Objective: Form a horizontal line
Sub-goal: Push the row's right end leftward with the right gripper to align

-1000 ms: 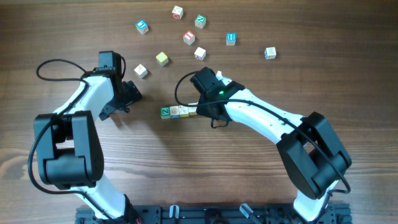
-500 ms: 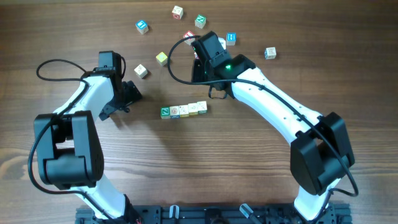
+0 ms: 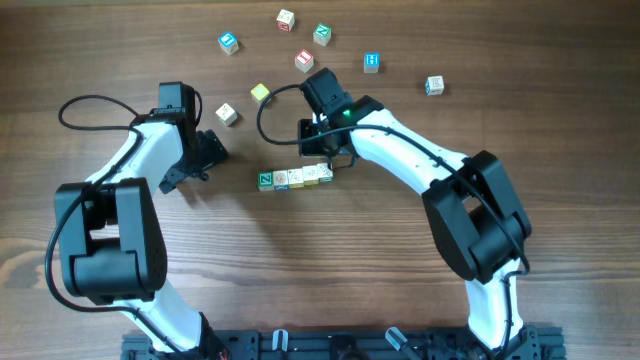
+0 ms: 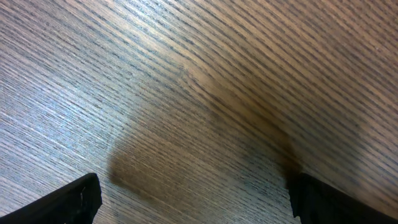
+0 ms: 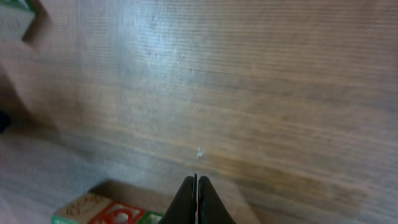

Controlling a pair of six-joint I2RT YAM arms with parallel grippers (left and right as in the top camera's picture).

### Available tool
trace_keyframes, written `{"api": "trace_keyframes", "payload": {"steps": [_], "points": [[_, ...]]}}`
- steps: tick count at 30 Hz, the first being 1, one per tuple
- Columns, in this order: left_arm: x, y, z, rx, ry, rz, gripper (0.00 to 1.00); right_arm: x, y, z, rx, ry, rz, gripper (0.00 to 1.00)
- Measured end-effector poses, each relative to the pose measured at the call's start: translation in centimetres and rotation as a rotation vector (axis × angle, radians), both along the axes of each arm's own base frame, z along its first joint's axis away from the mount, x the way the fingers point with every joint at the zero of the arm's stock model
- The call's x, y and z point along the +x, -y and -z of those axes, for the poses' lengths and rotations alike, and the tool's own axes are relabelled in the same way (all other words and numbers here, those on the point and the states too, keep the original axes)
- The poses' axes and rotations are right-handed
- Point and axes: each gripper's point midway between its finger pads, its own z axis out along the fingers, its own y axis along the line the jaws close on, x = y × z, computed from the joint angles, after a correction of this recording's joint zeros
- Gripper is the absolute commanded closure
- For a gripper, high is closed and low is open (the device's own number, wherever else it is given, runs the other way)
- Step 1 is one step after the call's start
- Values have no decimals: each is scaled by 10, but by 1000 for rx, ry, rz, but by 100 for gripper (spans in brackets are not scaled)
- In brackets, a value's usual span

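Wooden table (image 3: 400, 300): our right gripper (image 5: 196, 186), clenched empty, hovers just beside the row of letter cubes (image 3: 295, 178). If it dips sideways, we risk knocking the row crooked. The left gripper (image 3: 207, 152) gapes, idle.

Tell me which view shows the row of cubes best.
The overhead view: the whole row shows end to end, with the green cube at its left end. The right wrist view catches only a blurred, cropped piece of it at the bottom edge. The left wrist view shows none of it, only table.

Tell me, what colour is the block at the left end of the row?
The block is green, best seen overhead.
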Motion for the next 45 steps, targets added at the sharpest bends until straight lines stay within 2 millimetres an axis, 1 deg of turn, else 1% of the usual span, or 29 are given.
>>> {"api": "trace_keyframes", "payload": {"steps": [2,4,6,10,13,15,25,32,34,36,39,41,45], "points": [[0,0,0,0,0,0,0,-7,-4,1,-6,-13,-16,95],[0,0,0,0,0,0,0,-10,-7,1,-9,-10,-23,96],[0,0,0,0,0,0,0,-2,-2,1,-36,24,-5,96],[0,0,0,0,0,0,0,11,-3,-3,-42,88,9,96],[0,0,0,0,0,0,0,11,-2,-3,-45,91,10,90],[0,0,0,0,0,0,0,11,-2,-3,-45,92,7,96],[0,0,0,0,0,0,0,12,-2,-3,-46,93,5,95],[0,0,0,0,0,0,0,7,2,0,-63,71,3,94],[0,0,0,0,0,0,0,4,3,1,-68,57,1,91],[0,0,0,0,0,0,0,-1,1,2,-55,37,-9,91],[0,0,0,0,0,0,0,-8,-1,3,-39,1,-24,92],[0,0,0,0,0,0,0,-12,-1,4,-37,-15,-29,94],[0,0,0,0,0,0,0,-13,-1,4,-37,-23,-31,94]]}}
